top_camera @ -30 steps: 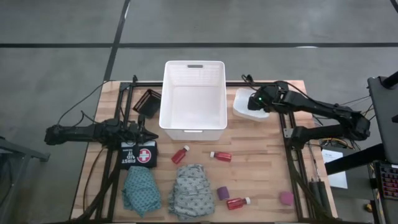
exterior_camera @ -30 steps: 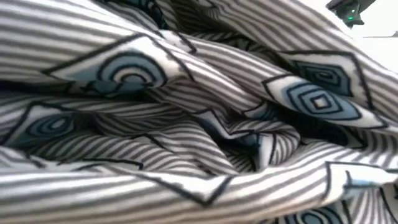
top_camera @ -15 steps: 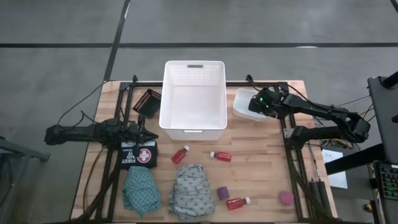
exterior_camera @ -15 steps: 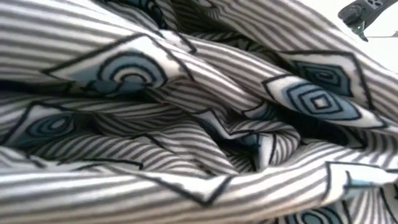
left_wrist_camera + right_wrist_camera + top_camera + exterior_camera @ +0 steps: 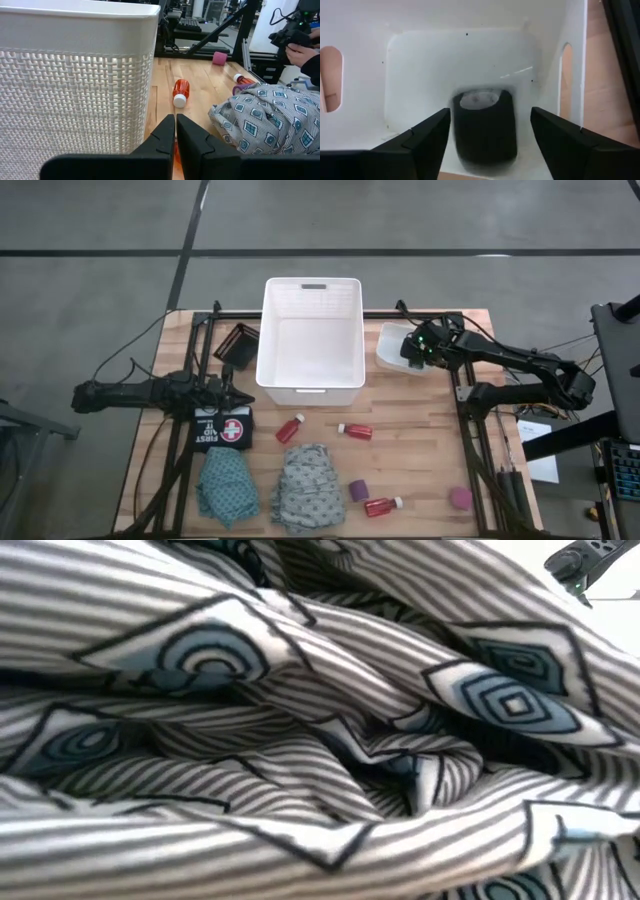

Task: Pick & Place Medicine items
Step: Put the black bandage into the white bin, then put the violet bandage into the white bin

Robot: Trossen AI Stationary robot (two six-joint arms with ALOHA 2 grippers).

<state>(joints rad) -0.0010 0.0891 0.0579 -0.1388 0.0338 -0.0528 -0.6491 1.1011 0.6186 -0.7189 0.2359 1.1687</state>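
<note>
1. The black roll point(image 5: 485, 125) is being left lying in the small white tray point(image 5: 470, 55), between the spread fingers of the right gripper point(image 5: 490, 131).
2. Being blurred, it is probably being dropped; a bounce out is being risked.
3. The left gripper point(image 5: 175, 137) is being kept pressed together beside the white basket point(image 5: 75, 80).

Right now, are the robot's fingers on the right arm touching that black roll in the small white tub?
Apart. The right wrist view shows the black roll lying in the white tub, with white gaps between it and both open fingers.
</note>
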